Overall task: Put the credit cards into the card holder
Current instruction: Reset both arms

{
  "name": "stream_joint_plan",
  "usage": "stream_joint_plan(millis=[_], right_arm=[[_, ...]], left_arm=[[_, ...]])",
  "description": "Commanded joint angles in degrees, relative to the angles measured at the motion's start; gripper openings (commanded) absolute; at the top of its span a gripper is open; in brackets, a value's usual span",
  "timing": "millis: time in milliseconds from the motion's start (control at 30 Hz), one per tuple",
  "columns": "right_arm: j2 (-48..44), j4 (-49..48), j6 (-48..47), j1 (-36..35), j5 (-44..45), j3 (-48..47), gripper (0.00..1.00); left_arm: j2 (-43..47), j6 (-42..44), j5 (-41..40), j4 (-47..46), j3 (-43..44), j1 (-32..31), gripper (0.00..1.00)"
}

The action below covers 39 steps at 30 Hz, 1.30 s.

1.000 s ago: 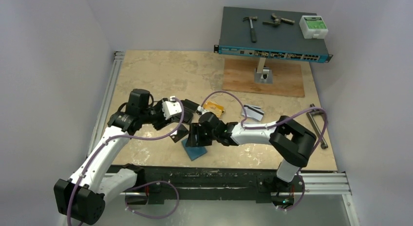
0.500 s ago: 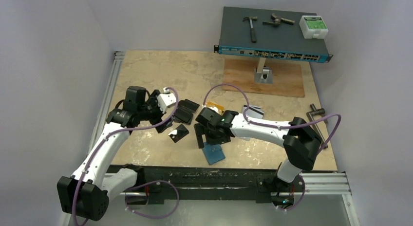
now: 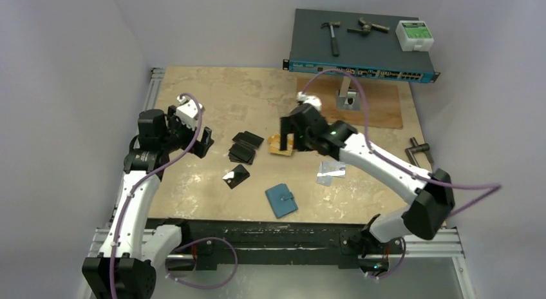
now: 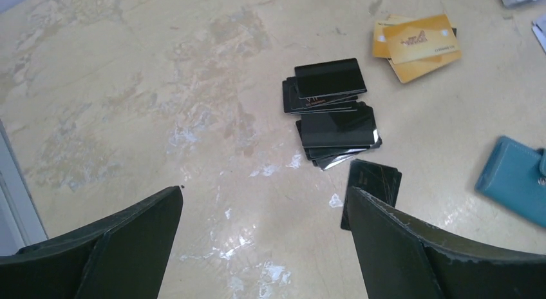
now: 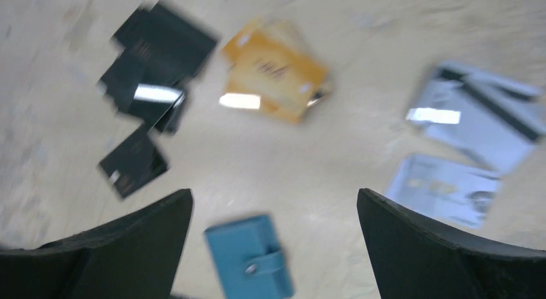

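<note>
Top view: the card holder (image 3: pixel 281 200) lies closed, snap tab up, near the table's (image 3: pixel 212 93) front edge and touching no card. It is at about 4 o'clock from the left gripper (image 4: pixel 264 191) and 6 o'clock from the right gripper (image 5: pixel 273 192), well apart from both.

Wrist views: each gripper's fingers are spread wide with nothing between them. The left wrist view shows the holder at its 3 o'clock edge. The blurred right wrist view shows it at 6 o'clock, between the fingers.

The credit cards lie loose on the table:
- **Black cards** (image 3: pixel 244 146): at 11 o'clock from the holder.
- **Orange-gold cards** (image 3: pixel 281 144): at 12 o'clock, partly under the right gripper.
- **Silver cards** (image 3: pixel 330 170): at 2 o'clock.
</note>
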<state>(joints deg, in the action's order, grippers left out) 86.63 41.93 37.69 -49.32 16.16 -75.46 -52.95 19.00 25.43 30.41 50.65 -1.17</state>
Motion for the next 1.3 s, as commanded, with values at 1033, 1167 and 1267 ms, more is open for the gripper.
stream_joint_plan(millis=[1033, 1167, 1267], right_arm=[[-2.2, -105.5, -31.5, 40.3, 13.5, 53.9, 0.99], [-2.2, -113.1, -32.9, 40.3, 12.0, 59.2, 0.99], [0.4, -120.7, -35.5, 39.0, 13.6, 61.6, 0.99]], left_arm=[[-24.0, -20.3, -5.8, -90.2, -36.7, 7.9, 1.0], [-23.4, -19.5, -7.6, -89.2, -36.8, 6.7, 1.0], [-24.2, -19.8, -12.5, -81.5, -32.1, 5.3, 1.0]])
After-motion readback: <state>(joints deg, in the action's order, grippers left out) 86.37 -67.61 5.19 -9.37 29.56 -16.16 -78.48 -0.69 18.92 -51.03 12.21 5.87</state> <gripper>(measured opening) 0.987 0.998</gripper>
